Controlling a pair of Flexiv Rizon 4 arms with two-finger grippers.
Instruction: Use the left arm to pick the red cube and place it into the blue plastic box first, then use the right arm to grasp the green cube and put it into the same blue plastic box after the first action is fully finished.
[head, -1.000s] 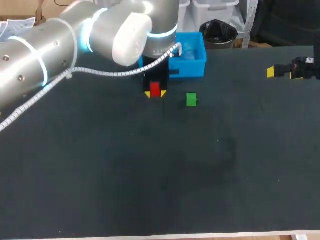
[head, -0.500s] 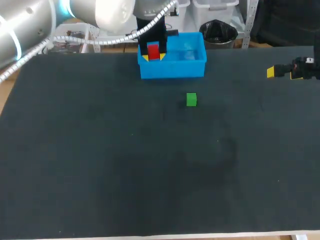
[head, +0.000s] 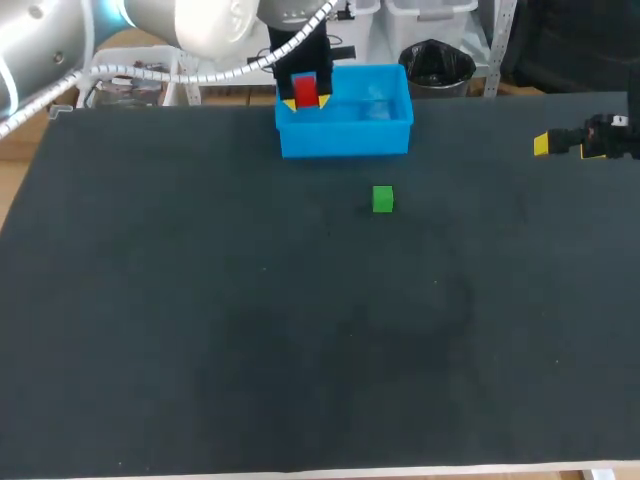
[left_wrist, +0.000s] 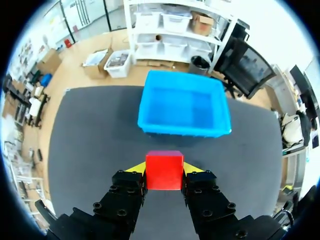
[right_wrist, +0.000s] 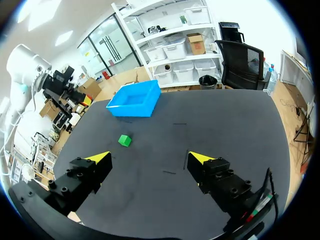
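My left gripper (head: 306, 101) (left_wrist: 164, 170) is shut on the red cube (head: 306, 89) (left_wrist: 164, 170) and holds it in the air in front of the left end of the blue plastic box (head: 346, 126) (left_wrist: 183, 105). The box sits at the far edge of the table and looks empty. The green cube (head: 382, 199) (right_wrist: 124, 140) rests on the dark mat a little in front of the box. My right gripper (head: 562, 145) (right_wrist: 150, 159) hangs wide open at the far right, well away from the green cube, with nothing between its fingers.
The dark table mat (head: 300, 330) stretches bare in front of the green cube. My left arm (head: 150, 30) comes in over the table's far left corner.
The left gripper has lifted the red cube off the mat and holds it in front of the blue box's left end. The right arm and green cube have stayed put.
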